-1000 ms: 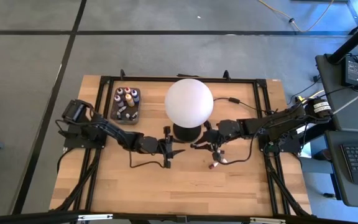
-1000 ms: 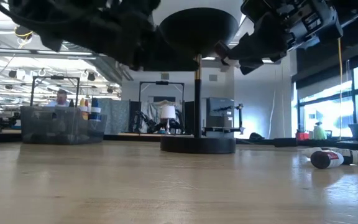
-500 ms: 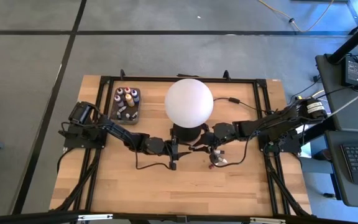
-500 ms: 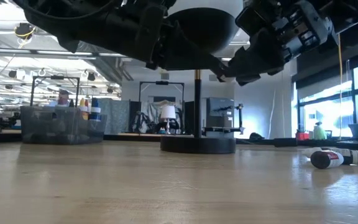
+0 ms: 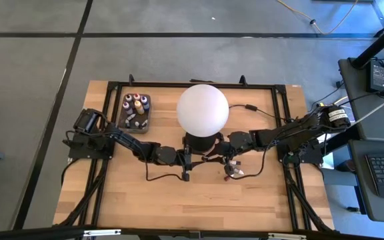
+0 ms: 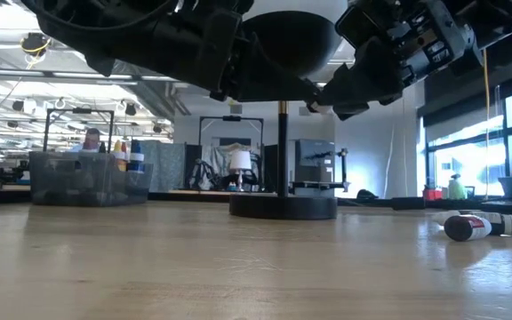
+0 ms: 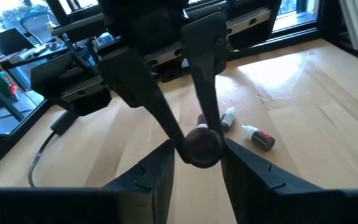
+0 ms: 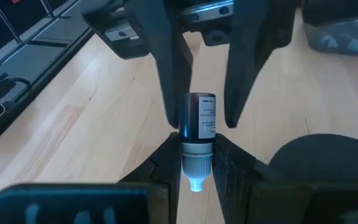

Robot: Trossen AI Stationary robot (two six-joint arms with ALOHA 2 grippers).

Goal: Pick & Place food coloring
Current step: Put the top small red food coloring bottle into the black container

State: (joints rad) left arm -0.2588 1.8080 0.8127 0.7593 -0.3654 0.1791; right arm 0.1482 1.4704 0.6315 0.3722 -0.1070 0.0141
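Gripping one dark dropper bottle (image 8: 197, 118) by its white cap: right gripper (image 8: 194, 163), clamped; left gripper (image 7: 194, 163) fingers astride bottle's far end, contact unclear, above table (image 5: 259, 207) before lamp (image 5: 203, 110); three bottles (image 7: 244, 129) lying nearby; remainder in tray (image 5: 137, 112)

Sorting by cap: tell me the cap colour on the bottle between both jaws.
White, best in the right wrist view: bottle.

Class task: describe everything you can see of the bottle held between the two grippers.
The bottle is a small dropper bottle with a dark body, a pale printed label and a whitish nozzle end. It hangs in the air in front of the lamp base. The right gripper pinches its neck; the left gripper's fingers flank its body.
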